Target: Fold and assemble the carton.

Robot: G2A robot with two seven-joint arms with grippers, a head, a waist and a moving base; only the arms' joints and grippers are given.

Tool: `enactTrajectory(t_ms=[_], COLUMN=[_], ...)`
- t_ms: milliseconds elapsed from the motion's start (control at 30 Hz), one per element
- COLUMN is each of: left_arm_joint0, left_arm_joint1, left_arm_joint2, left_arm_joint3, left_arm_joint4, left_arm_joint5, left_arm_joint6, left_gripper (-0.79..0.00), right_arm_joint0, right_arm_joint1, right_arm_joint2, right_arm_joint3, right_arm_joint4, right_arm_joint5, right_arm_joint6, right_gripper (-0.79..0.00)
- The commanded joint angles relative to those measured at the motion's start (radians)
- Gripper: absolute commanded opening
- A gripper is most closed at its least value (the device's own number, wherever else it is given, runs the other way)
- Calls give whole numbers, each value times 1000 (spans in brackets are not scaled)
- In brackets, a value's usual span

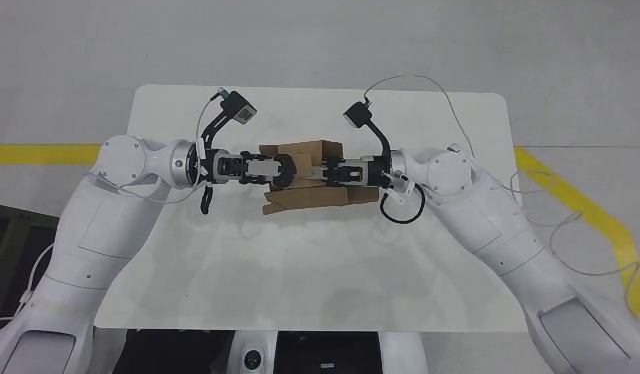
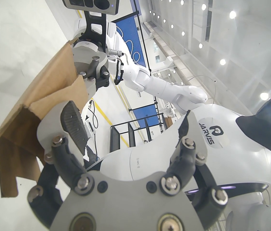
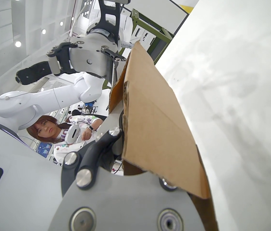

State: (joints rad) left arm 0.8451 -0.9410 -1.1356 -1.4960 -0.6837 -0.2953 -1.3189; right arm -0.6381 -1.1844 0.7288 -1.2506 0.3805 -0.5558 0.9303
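Observation:
A brown carton (image 1: 305,196), partly folded with flaps standing up, is held up above the middle of the white table (image 1: 300,284). My two arms meet at it from opposite sides. My left gripper (image 1: 272,167) is open; in the left wrist view (image 2: 129,111) nothing sits between its fingers, and the carton (image 2: 51,78) rests against the outer side of one finger (image 2: 74,123). My right gripper (image 1: 322,171) is shut on a carton panel (image 3: 154,126). In the right wrist view (image 3: 122,123) one of its fingers is hidden behind the cardboard. The left wrist view also shows the right gripper (image 2: 91,82) at the carton's far end.
Bare table surface (image 1: 300,64) lies in front of and behind the carton. Thin cables (image 1: 440,89) trail over the far right part of the table. The table's edges are well away from both grippers.

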Motion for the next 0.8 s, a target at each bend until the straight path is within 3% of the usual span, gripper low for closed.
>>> enactTrajectory(t_ms=[0,367,767], left_arm_joint0=[3,18,-1], left_arm_joint1=[0,1,-4], left_arm_joint2=[-14,-38,-43], left_arm_joint3=[-4,38,82], left_arm_joint4=[-26,-10,10], left_arm_joint5=[-3,7,9], left_arm_joint6=[1,-3,10], left_gripper=[0,0,0], right_arm_joint0=[0,-20,-15], right_arm_joint1=[0,11,-3], right_arm_joint2=[8,70,54], right_arm_joint3=[10,5,-2], right_arm_joint4=[-6,-7,52], right_arm_joint5=[1,12,36], right_arm_joint6=[-4,45,172], right_gripper=[-785,-785,-785])
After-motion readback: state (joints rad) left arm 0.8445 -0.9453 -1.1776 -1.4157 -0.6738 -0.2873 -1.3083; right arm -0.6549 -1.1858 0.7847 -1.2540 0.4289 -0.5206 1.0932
